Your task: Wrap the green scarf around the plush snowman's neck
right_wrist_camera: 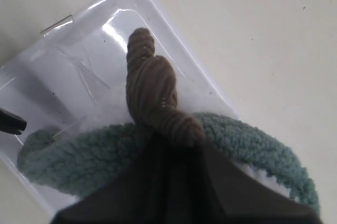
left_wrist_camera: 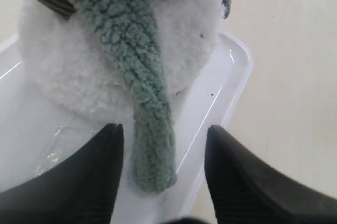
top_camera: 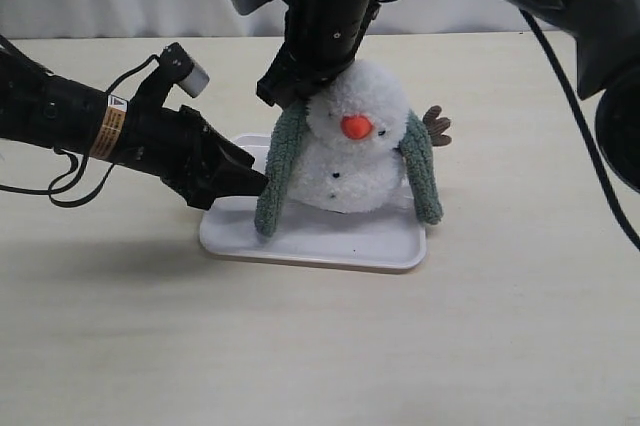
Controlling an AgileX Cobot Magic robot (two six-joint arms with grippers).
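Observation:
The plush snowman (top_camera: 355, 161) sits upright on a white tray (top_camera: 310, 241), orange nose facing the camera. The green scarf (top_camera: 280, 171) lies behind its neck, and both ends hang down the front, one on each side. My left gripper (top_camera: 255, 181) is low at the tray's left edge. It is open, with the scarf's end (left_wrist_camera: 152, 150) lying between the fingers (left_wrist_camera: 100, 171), untouched. My right gripper (top_camera: 290, 91) comes down in front of the head and is shut on the snowman's brown twig arm (right_wrist_camera: 150, 90), which sticks out past the scarf (right_wrist_camera: 79, 155).
The tray's rim (left_wrist_camera: 231, 71) sits on a pale wooden table (top_camera: 320, 346). The snowman's other twig arm (top_camera: 437, 126) juts out on the right. The right arm's dark links and a cable (top_camera: 580, 116) cross the upper right.

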